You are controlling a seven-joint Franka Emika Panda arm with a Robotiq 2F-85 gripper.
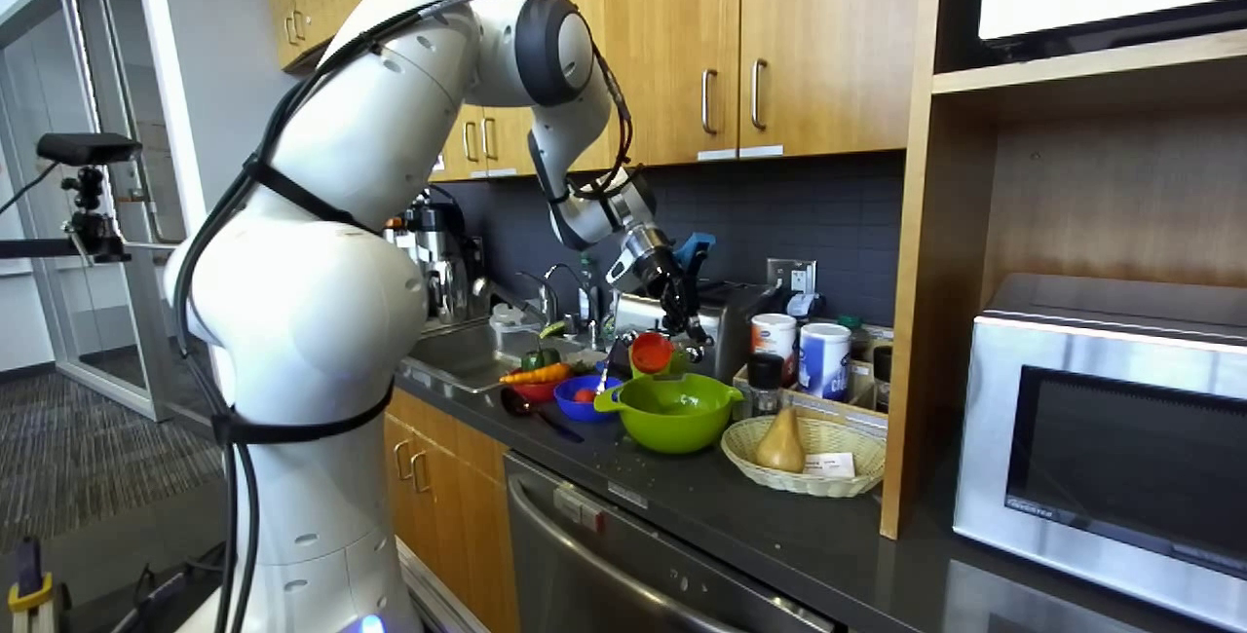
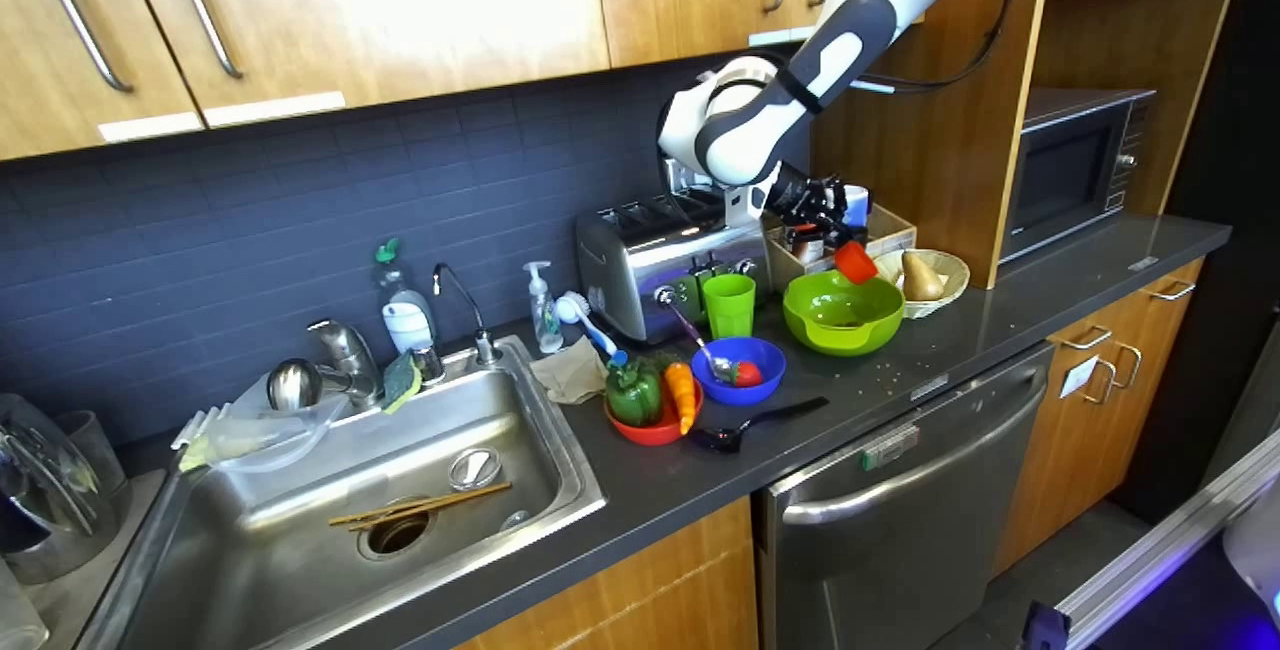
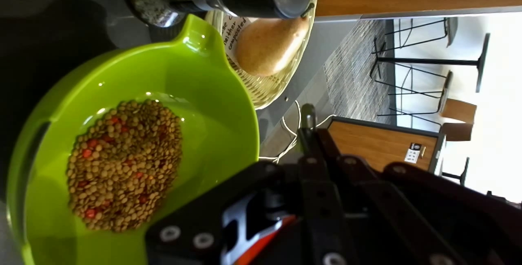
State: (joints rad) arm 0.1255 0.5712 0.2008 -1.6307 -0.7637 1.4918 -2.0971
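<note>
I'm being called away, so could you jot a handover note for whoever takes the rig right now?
Gripper: shut on a small round red plastic-looking cup, tilted in mid-air; the exact grip is hidden.
Places: a round lime-green plastic-looking bowl sits on the dark grey countertop, apparently below the cup, between a round blue bowl and an oval woven basket.
Done: the green bowl holds small brown lentil-like seeds mixed with red bits.
Left: the cup is not yet set down, and whether anything remains in it cannot be told from here.
</note>
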